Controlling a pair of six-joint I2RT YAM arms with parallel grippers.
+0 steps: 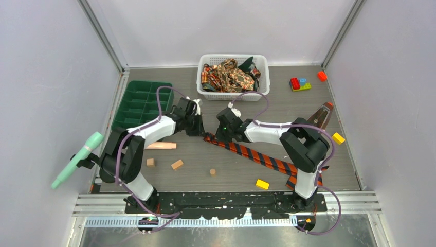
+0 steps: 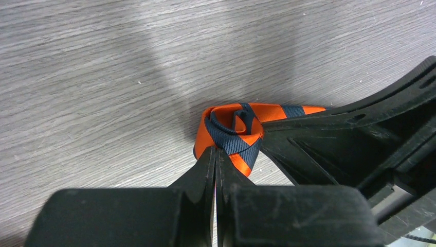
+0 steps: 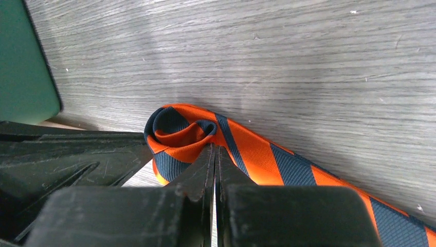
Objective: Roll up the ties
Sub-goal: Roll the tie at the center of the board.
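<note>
Centre of the overhead frame: both arms converge on the narrow end of the striped tie (image 1: 257,157), which runs diagonally across the grey tabletop (image 1: 231,177) toward the lower right, its wide end passing behind the right arm's base. The wrist views show that end curled into a small, loose coil standing on edge. The left gripper (image 2: 216,157) has its jaws pressed together at the coil's near wall, apparently nipping a layer of cloth. The right gripper (image 3: 215,154) meets the coil from the opposite side, jaws likewise squeezed together on an inner fold. More ties (image 1: 231,74) lie heaped in the white basket (image 1: 232,55) at top centre, not yet rolled.

The job looks barely begun, and the coil seems fragile. Only a turn or so is wound, so releasing either pinch could let the cloth spring flat. The two grippers sit nearly touching and could knock together when re-gripping. The long tail by the right arm's base may snag and skew the roll.
</note>
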